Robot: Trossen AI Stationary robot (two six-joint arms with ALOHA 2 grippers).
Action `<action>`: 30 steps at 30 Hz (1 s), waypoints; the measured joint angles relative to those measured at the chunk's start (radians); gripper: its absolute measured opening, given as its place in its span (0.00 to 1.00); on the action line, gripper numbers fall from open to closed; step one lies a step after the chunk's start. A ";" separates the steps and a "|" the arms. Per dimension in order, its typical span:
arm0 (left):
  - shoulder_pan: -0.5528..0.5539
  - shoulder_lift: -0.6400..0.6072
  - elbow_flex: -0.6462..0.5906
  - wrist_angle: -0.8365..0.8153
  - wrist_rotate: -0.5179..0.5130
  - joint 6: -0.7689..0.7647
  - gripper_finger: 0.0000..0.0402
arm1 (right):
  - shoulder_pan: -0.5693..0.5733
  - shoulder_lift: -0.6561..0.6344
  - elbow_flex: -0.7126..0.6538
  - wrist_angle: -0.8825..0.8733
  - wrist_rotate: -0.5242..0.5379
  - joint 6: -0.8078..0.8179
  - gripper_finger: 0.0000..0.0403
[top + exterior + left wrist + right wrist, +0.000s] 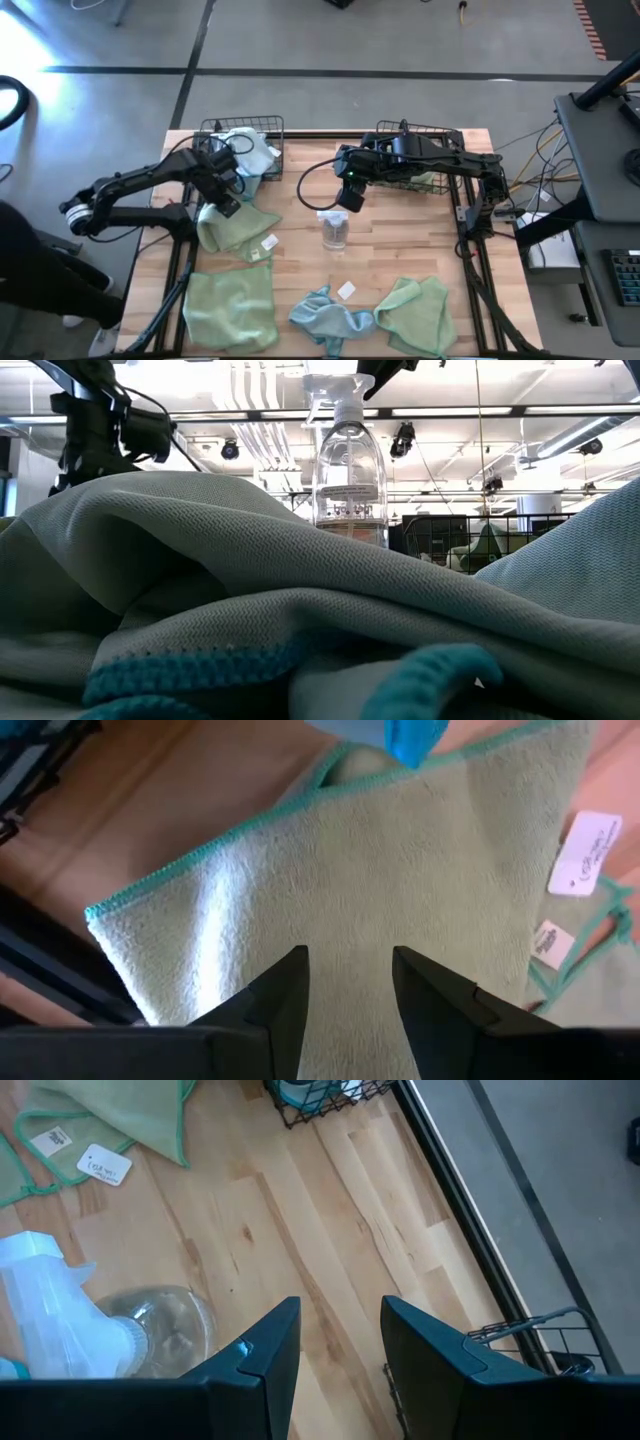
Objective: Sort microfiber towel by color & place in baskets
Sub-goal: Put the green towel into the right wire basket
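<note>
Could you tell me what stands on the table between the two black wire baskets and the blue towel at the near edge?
A clear spray bottle stands there, seen in the high view.

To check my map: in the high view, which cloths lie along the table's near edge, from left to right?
Green towel → blue towel → second green towel.

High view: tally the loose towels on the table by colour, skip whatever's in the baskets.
Pale green towels: 3
Light blue towel: 1
Total: 4
</note>
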 joint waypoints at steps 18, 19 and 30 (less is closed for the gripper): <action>-0.219 0.049 0.008 0.066 0.081 -0.119 0.32 | 0.000 0.000 0.000 0.001 0.000 -0.034 0.34; -0.229 0.048 0.016 0.065 0.080 -0.127 0.32 | 0.000 0.000 0.000 0.001 0.000 -0.034 0.34; -0.334 0.045 0.095 0.015 0.088 -0.206 0.32 | 0.000 0.000 0.000 -0.002 0.000 -0.035 0.34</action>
